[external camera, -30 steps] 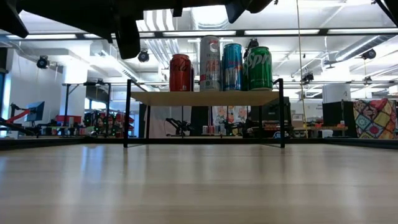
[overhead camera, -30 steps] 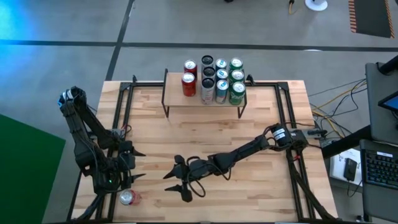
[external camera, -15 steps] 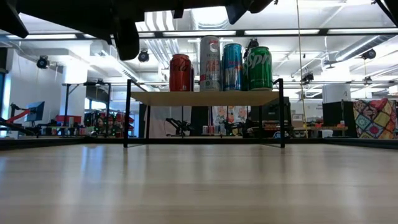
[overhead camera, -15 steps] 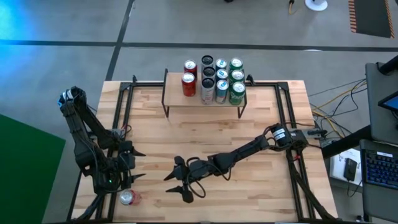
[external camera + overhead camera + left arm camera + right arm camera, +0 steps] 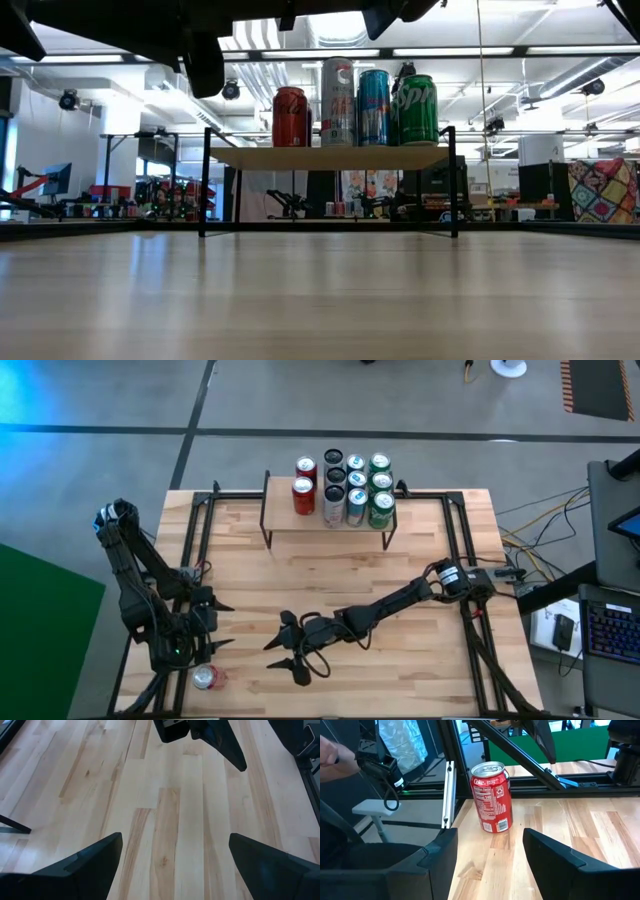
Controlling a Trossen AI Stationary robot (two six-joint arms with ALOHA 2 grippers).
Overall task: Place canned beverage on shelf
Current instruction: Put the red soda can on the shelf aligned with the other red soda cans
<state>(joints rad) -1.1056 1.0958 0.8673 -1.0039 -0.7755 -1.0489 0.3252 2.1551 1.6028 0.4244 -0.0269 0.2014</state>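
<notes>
Bench (image 5: 420, 560): carried everything.
Shelf (image 5: 280, 520): far edge, already stocked with cans.
Right pincer (image 5: 292, 654): released, aimed at the Coke can for pickup.
Left pincer (image 5: 222, 624): released, empty, waiting.
Coke can (image 5: 206, 677): upright, near-left corner.

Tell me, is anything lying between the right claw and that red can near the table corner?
No. In the right wrist view only bare table lies between the open right gripper and the upright red can. The high view shows the same.
</notes>
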